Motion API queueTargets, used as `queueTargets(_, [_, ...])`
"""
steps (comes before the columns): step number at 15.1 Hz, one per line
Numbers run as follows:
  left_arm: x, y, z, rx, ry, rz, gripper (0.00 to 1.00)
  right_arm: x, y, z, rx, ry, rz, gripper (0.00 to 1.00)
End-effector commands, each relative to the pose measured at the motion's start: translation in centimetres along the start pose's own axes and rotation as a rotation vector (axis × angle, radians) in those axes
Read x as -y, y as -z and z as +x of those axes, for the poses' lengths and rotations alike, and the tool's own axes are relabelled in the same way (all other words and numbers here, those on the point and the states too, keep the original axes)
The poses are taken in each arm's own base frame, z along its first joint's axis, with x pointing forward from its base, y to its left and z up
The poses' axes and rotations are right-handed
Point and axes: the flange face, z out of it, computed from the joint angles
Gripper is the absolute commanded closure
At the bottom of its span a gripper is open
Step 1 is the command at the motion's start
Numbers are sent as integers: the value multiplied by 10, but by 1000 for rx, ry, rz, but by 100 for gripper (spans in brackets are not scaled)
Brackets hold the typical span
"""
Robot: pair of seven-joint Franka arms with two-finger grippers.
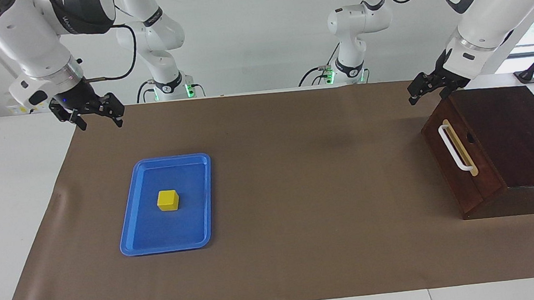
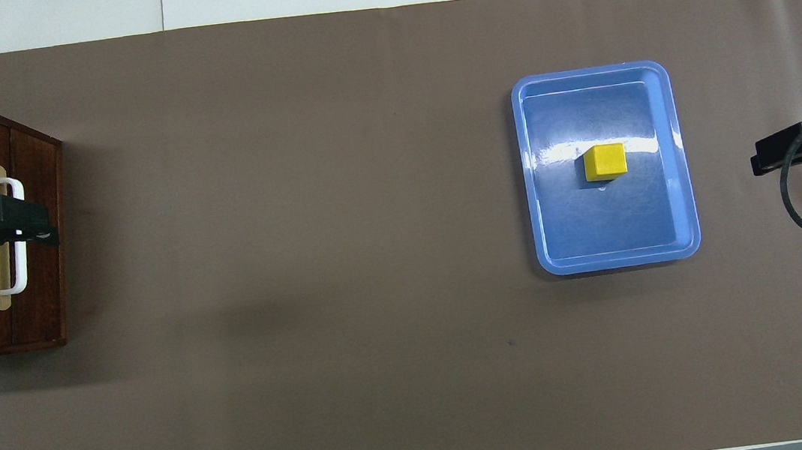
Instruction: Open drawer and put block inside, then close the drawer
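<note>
at the left arm's end of the desk (image 1: 306, 262) sits the drawer (image 1: 464, 162), pushed fully in. left hand (image 1: 428, 90) hangs over its top edge, fingers spread and holding nothing. block (image 1: 168, 200) rests in the blue tray (image 1: 134, 229) toward the right arm's end. right hand (image 1: 94, 114) is raised above the desk's edge there, released.

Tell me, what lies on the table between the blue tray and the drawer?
Nothing: only bare brown mat lies between the blue tray and the drawer, clearest in the overhead view.
</note>
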Motion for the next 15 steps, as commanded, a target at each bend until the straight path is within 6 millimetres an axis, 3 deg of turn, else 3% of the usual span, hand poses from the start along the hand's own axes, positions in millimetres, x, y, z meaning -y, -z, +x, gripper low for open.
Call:
queueTargets(1, [1, 4, -3, -1, -11, -14, 0, 1, 0, 1, 9, -2, -19, 0])
queueTargets(7, [5, 1, -1, -36, -2, -17, 0, 3, 11, -8, 8, 47, -11, 0])
queueTargets(10, [0, -15, 1, -114, -46, 137, 0, -3, 7, -8, -1, 168, -4, 0])
queueTargets(12, [-6, -23, 4, -139, -75, 196, 0, 6, 8, 0, -66, 8, -20, 1])
queueTargets(13, [-6, -25, 7, -148, -79, 206, 0, 17, -1, 5, -69, -117, -17, 1])
queueTargets(14, [-7, -30, 11, -153, -88, 236, 0, 17, -8, 11, -79, -247, -10, 2])
queueTargets(15, [-19, -41, 13, -153, -123, 284, 0, 14, -27, 24, -57, -392, 2, 3])
